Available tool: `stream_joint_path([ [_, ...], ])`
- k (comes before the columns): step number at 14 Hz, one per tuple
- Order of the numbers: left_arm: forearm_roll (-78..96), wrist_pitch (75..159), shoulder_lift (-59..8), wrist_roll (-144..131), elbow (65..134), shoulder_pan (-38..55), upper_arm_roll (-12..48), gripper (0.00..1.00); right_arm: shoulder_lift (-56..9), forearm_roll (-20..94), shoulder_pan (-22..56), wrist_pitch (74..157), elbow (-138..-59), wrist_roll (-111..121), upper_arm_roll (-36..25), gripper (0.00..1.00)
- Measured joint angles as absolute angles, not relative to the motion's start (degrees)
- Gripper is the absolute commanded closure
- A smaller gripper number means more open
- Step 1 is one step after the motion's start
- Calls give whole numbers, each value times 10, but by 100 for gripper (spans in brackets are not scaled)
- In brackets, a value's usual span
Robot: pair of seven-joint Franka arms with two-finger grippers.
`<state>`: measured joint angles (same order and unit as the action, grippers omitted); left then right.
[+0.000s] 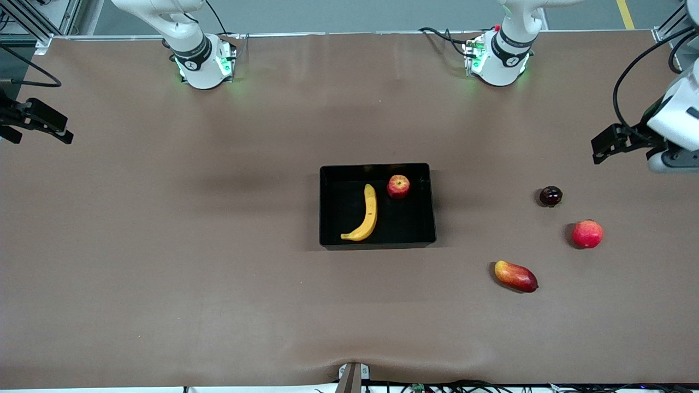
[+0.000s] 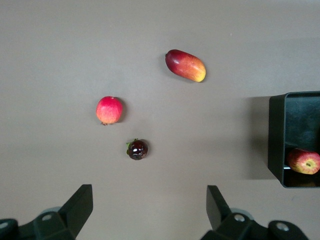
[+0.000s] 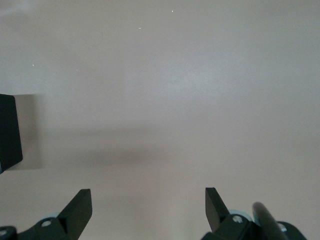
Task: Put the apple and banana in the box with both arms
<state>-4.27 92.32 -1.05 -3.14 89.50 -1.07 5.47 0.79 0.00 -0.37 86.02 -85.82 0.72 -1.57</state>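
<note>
The black box [image 1: 323,207] stands at the middle of the table. The yellow banana [image 1: 367,215] lies in it, and the small red apple [image 1: 398,186] sits in it beside the banana, toward the left arm's end. My left gripper [image 1: 599,153] is open and empty, held over the table at the left arm's end. In the left wrist view my left gripper [image 2: 150,200] shows bare table between its fingers, with a corner of the box [image 2: 277,140] and the apple [image 2: 303,161]. My right gripper [image 1: 63,135] is open and empty over the right arm's end; it also shows in the right wrist view [image 3: 148,202], with a box corner [image 3: 9,132].
Three other fruits lie on the table toward the left arm's end: a dark round fruit [image 1: 550,196], a red-pink round fruit [image 1: 587,233] and a red-yellow mango [image 1: 515,276]. They also show in the left wrist view: dark fruit [image 2: 137,149], round fruit [image 2: 109,110], mango [image 2: 185,65].
</note>
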Motion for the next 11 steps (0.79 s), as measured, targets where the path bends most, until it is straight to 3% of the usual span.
stream_joint_path([
  [11,-41,920,-3,-34,900,0,65,0,8,0,-4,860,-858,7,-16,0],
])
